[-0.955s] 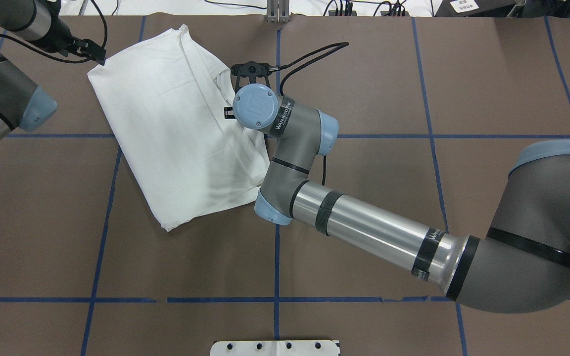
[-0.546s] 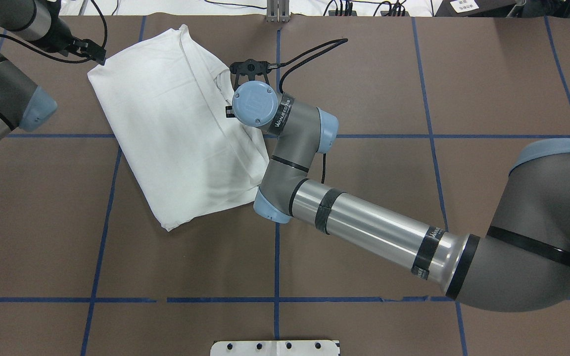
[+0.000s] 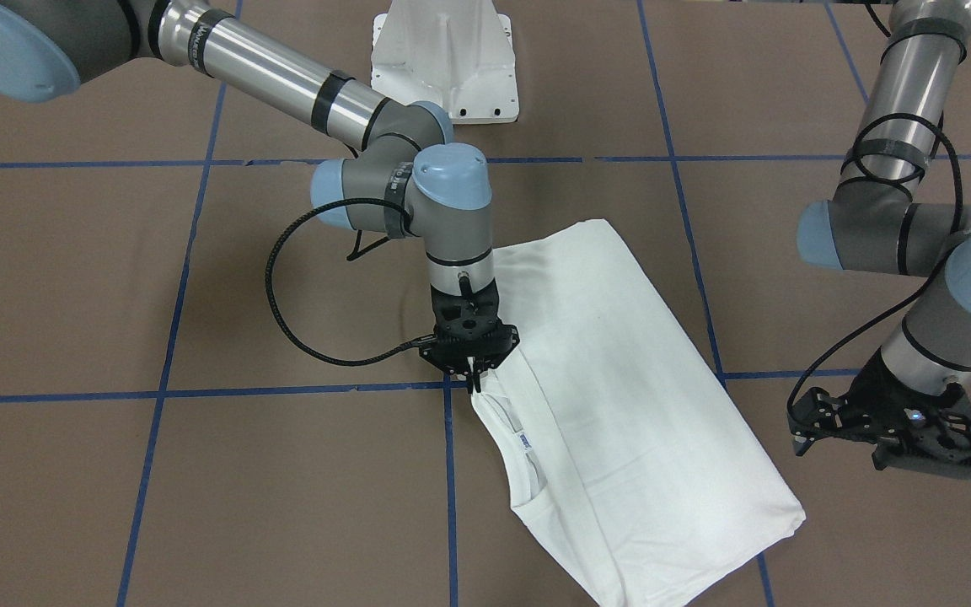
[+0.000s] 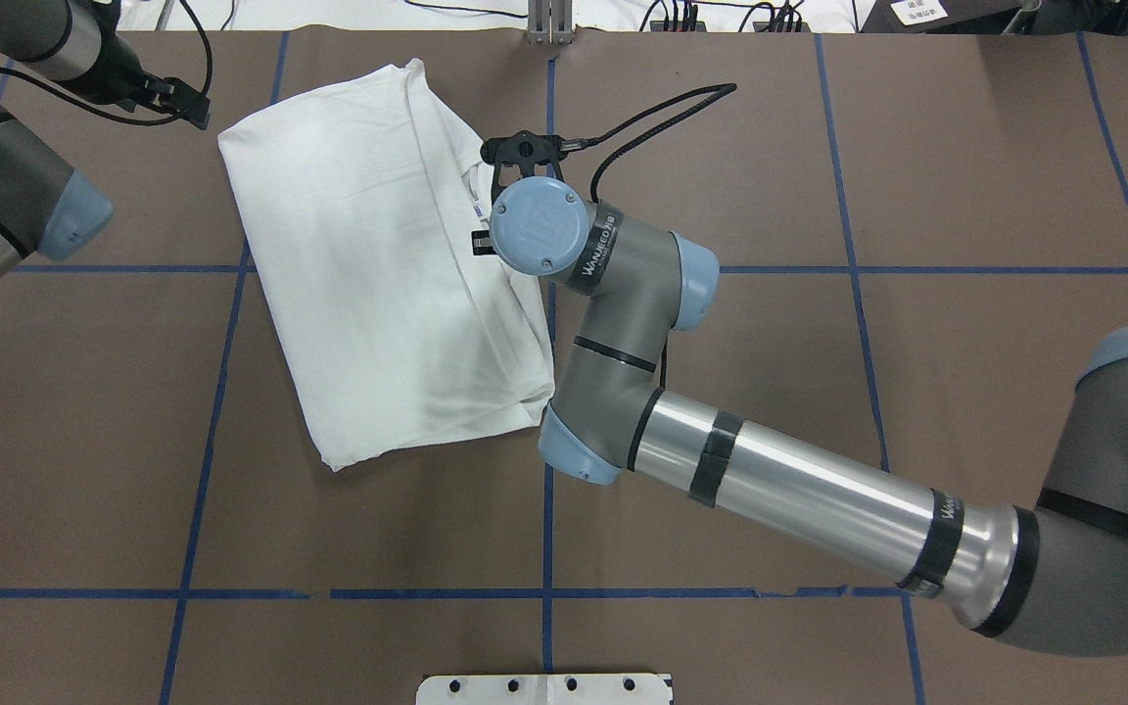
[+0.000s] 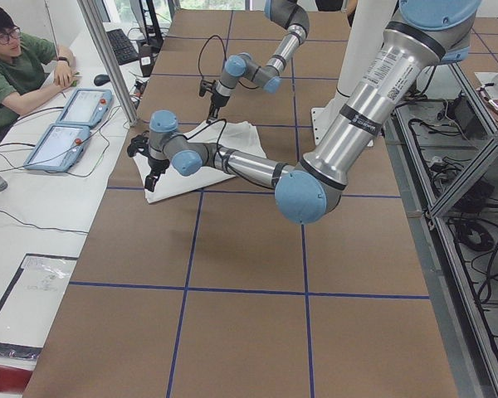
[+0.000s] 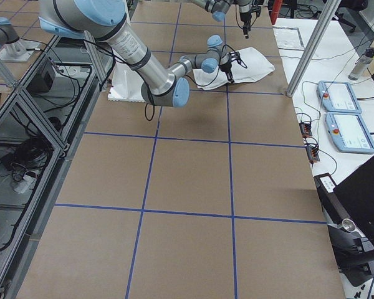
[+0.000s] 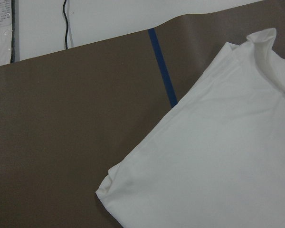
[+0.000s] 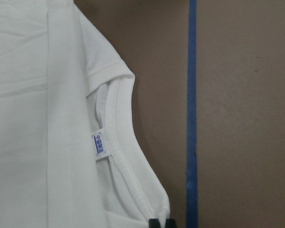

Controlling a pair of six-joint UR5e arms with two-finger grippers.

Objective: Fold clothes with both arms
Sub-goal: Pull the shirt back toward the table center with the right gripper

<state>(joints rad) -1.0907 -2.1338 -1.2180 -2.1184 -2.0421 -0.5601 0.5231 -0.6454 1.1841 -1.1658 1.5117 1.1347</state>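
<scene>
Its fingers pinched shut on the fabric edge by the collar point(image 8: 118, 147), the right gripper point(image 3: 474, 381) has dragged the folded T-shirt point(image 4: 378, 284) rightward across the overhead view's upper left, clear of the left gripper point(image 4: 194, 106) — that one is open — probably repositioning it for the next fold.

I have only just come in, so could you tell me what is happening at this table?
The robot is part-way through folding a white T-shirt, which lies doubled over on the brown table. The right arm's tool is shut on the shirt's edge beside the collar. The left arm's tool hangs clear of the shirt, near another corner, and holds nothing.
</scene>
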